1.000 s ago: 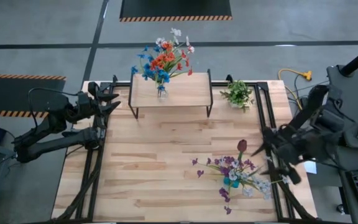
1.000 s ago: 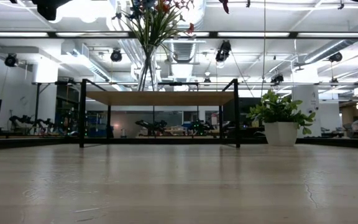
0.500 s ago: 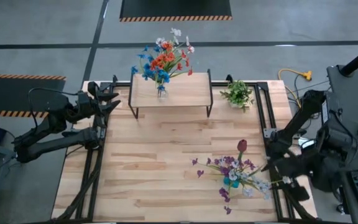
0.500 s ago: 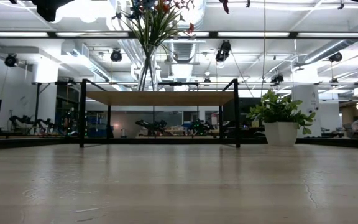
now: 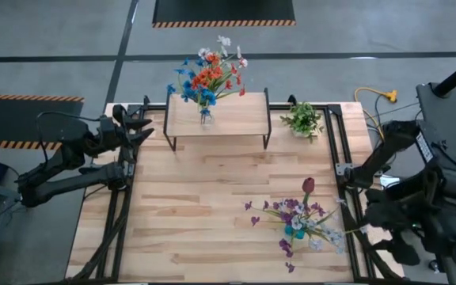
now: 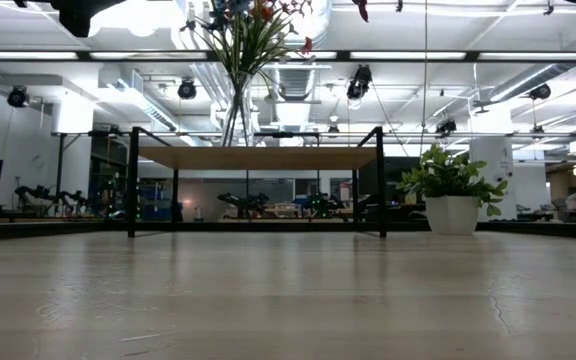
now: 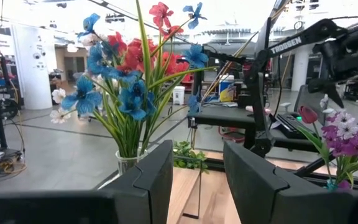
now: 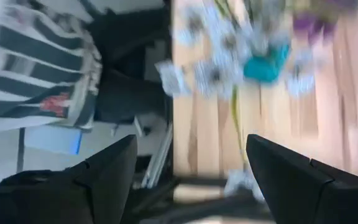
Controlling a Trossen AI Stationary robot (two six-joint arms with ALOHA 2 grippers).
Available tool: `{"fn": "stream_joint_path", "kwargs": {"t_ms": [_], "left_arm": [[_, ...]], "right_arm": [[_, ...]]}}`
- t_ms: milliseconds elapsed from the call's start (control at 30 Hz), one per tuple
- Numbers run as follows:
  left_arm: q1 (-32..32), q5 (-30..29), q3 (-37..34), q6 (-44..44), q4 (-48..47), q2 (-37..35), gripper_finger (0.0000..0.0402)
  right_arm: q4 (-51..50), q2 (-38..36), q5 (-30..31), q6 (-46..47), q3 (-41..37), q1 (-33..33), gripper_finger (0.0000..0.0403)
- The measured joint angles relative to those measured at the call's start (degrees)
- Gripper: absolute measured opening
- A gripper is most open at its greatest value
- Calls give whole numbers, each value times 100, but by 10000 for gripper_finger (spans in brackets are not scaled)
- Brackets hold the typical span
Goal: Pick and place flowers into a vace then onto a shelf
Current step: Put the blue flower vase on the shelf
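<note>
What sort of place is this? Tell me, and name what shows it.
Most likely a robotics lab or workshop in an open industrial hall. Hazard-striped floor mats border the wooden table, exposed ducts and track lights hang overhead, and further robot arms on benches stand in the background.

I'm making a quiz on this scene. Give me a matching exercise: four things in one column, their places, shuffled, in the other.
Things:
1. vase
2. potted plant
3. purple and white flowers
4. left gripper

Places:
A. in a teal vase on the tabletop
B. just inside the table's left edge
C. on the shelf
D. on the table, right of the shelf

Pairs: 1-C, 2-D, 3-A, 4-B
</note>
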Motion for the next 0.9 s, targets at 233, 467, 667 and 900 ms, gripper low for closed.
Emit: {"fn": "stream_joint_path", "kwargs": {"t_ms": [233, 467, 667, 900], "left_arm": [[0, 0, 0, -44, -5, 4, 127], [0, -14, 0, -130, -1, -2, 127], [1, -32, 0, -177, -3, 4, 127], [0, -37, 0, -175, -3, -2, 127]], "right_arm": [[-371, 594, -899, 1661, 177, 343, 292], [-376, 924, -1462, 2355, 160, 423, 292], [-380, 998, -551, 2471, -380, 433, 292], [-104, 1187, -452, 3036, -1364, 428, 292]]}}
